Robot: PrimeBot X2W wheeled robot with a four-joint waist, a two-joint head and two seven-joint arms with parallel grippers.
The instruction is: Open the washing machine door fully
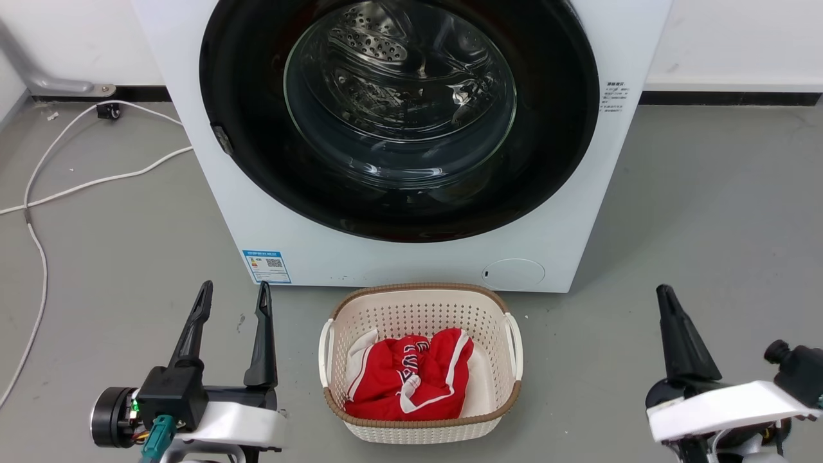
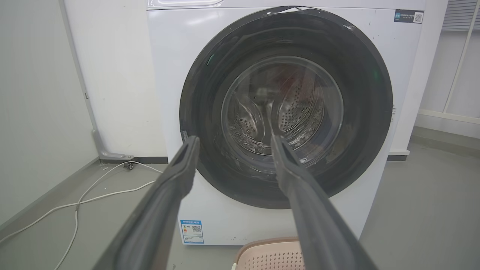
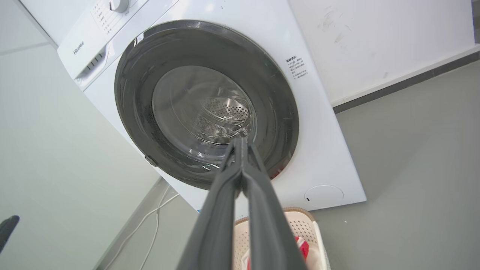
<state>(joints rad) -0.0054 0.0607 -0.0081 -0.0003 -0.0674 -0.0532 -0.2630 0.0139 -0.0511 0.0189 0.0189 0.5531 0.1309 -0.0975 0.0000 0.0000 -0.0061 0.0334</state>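
Left gripper [image 1: 235,289]: fingers spread apart, nothing between them; low at the left, well apart from the machine.
Right gripper [image 1: 665,297]: fingers pressed together, clenched on nothing; low at the right.
Washing machine door [image 1: 398,116]: black disc with glass bowl, lying flush against the white washing machine [image 1: 578,212].
Basket [image 1: 418,287]: on the grey floor [image 1: 707,225] just before the machine, between the grippers, holding a red garment [image 1: 411,373].
White cable [image 1: 38,193]: on the floor, left.
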